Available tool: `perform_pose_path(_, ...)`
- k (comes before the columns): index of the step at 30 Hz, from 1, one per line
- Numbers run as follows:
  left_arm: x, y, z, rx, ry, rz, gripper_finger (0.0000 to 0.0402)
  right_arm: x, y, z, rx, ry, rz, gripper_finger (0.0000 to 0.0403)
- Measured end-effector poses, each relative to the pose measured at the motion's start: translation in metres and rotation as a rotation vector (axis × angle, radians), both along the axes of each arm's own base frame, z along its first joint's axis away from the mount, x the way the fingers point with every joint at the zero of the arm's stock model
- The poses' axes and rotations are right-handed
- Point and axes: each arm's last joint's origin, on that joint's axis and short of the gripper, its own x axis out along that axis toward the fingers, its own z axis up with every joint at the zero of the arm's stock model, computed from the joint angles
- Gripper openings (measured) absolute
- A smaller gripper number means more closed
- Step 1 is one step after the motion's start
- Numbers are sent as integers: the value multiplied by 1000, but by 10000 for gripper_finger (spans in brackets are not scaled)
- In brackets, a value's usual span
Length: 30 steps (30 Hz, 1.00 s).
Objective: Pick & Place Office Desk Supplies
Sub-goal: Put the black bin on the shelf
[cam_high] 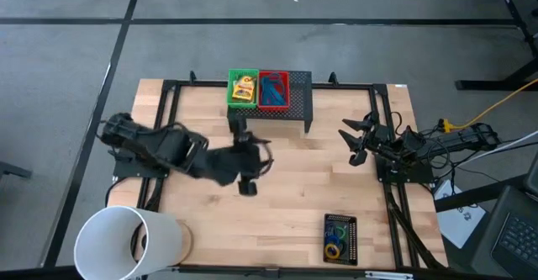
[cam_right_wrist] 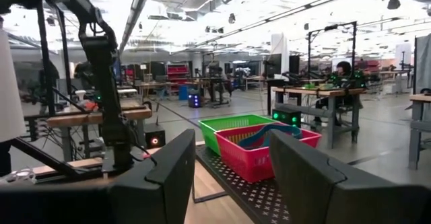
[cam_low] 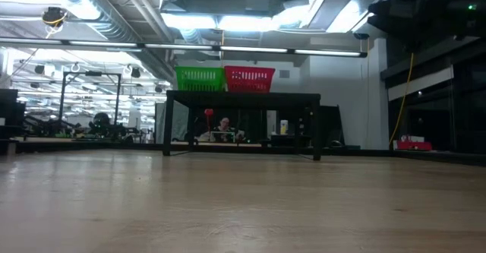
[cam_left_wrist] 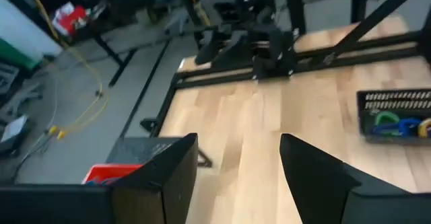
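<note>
Mid-bench, left tool open, empty; right tool parked, open. Next, probably: draw left arm back, empty.

Yellow crayon box, lying flat inside the green mesh tray on the raised black shelf at the table's far edge. Blue cord bundle, heaped in the adjoining red mesh tray. Rubber-band rings, green, blue and yellow, clustered in the black mesh tray near the front edge.
</note>
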Motion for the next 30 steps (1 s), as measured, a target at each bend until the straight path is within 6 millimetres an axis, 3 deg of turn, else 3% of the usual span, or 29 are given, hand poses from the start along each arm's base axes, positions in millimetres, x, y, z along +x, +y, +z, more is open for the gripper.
perform_pose_path(6,-15,21,-45,-49,-178,-117,209,0,0,1,-2,-8,-1,189)
perform_pose_path(11,-57,43,-88,-134,-284,-110,209,1,1,-2,-14,20,21,189)
perform_pose_path(16,-90,39,-142,-150,-316,-113,210,5,7,-14,37,113,241,189)
perform_pose_path(21,-111,40,-177,-132,-327,-91,210,7,14,-5,163,96,483,189)
perform_pose_path(30,-129,37,-245,-172,-428,-97,210,34,25,-3,219,473,333,189)
